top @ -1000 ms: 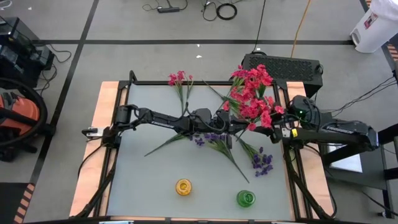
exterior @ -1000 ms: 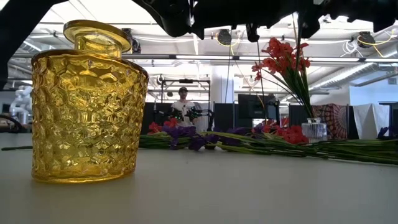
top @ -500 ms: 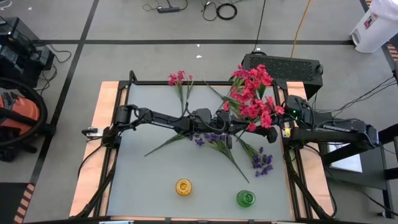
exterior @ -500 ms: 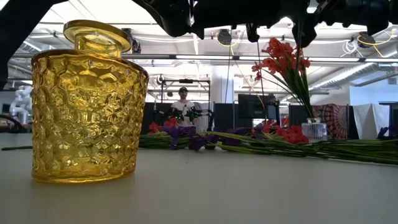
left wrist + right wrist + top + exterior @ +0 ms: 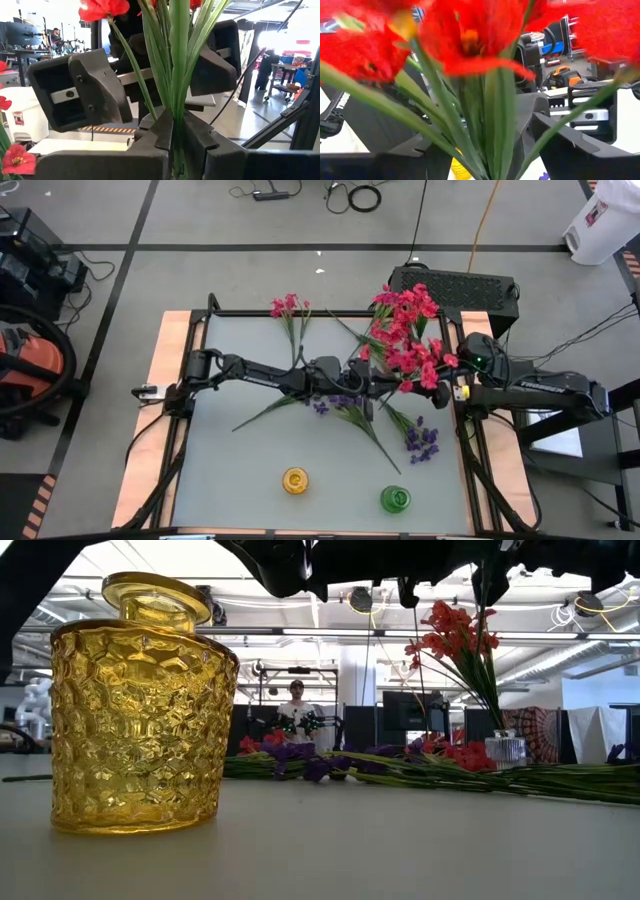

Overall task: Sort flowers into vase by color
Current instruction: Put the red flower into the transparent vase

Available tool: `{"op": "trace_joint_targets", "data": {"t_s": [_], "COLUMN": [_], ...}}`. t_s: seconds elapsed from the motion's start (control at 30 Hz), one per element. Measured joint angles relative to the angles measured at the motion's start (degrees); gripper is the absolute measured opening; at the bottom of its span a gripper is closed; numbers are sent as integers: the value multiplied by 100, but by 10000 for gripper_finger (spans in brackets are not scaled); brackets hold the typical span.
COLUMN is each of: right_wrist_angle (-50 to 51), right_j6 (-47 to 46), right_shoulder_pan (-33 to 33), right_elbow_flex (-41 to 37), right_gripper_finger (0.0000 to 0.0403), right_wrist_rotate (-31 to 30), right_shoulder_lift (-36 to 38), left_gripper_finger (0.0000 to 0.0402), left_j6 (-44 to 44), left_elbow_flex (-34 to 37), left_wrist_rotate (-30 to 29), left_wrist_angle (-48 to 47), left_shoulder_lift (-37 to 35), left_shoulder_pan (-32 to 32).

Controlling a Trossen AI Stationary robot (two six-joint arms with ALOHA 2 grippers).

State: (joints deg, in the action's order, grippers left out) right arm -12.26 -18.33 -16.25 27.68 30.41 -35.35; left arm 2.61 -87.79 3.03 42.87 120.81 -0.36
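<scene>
My left gripper [image 5: 388,384] reaches across the table's middle and is shut on the green stems of a bunch of red flowers [image 5: 408,358], whose blossoms stand above it. My right gripper [image 5: 430,386] faces it from the right, open. Its two fingers [image 5: 82,92] stand on either side of the same stems [image 5: 485,125]; whether they touch them, I cannot tell. Purple flowers [image 5: 340,402] lie flat on the table. More red flowers [image 5: 455,635] stand with their stems in a clear vase [image 5: 505,750] at the far right. My left gripper pinches the bunch's stems [image 5: 175,125] between its two fingers, several stems together. The fingers come in level from the table's left and lie across the stems. The bunch stands upright in the hold, blossoms on top; its lower ends are hidden by the gripper.
A yellow vase [image 5: 295,480] and a green vase [image 5: 395,499] stand near the front edge. A second purple sprig [image 5: 422,442] lies at the right, and a pink-red sprig [image 5: 288,306] lies at the far edge. A person [image 5: 296,700] stands in the room behind.
My right gripper has rolled a little about the line it points along, staying beside the stems with its fingers as wide apart as before. The left gripper and the bunch have kept still.
</scene>
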Motion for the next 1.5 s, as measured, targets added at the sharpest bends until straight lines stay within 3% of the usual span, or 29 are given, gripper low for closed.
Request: {"op": "trace_joint_targets", "data": {"t_s": [0.47,0.67,1.03,1.3,1.5], "right_wrist_angle": [389,463,436,537,779], "right_j6": [168,296,316,389,390], "right_shoulder_pan": [-2,-2,-2,-2,-4], "right_elbow_flex": [0,0,0,0,0], "right_gripper_finger": [238,179,19,6,5], "right_wrist_rotate": [-12,-35,-37,-17,-47], "right_shoulder_lift": [362,360,360,402,656], "left_gripper_finger": [27,27,27,29,74], "left_j6": [-2,-2,7,-1,-6], "left_elbow_flex": [-2,-2,-2,-2,-3], "left_wrist_rotate": [2,2,0,-79,-331], "left_wrist_angle": [-10,-8,11,7,-123], "left_shoulder_lift": [0,0,0,0,-4], "left_shoulder_pan": [-18,-18,-26,-90,-124]}}
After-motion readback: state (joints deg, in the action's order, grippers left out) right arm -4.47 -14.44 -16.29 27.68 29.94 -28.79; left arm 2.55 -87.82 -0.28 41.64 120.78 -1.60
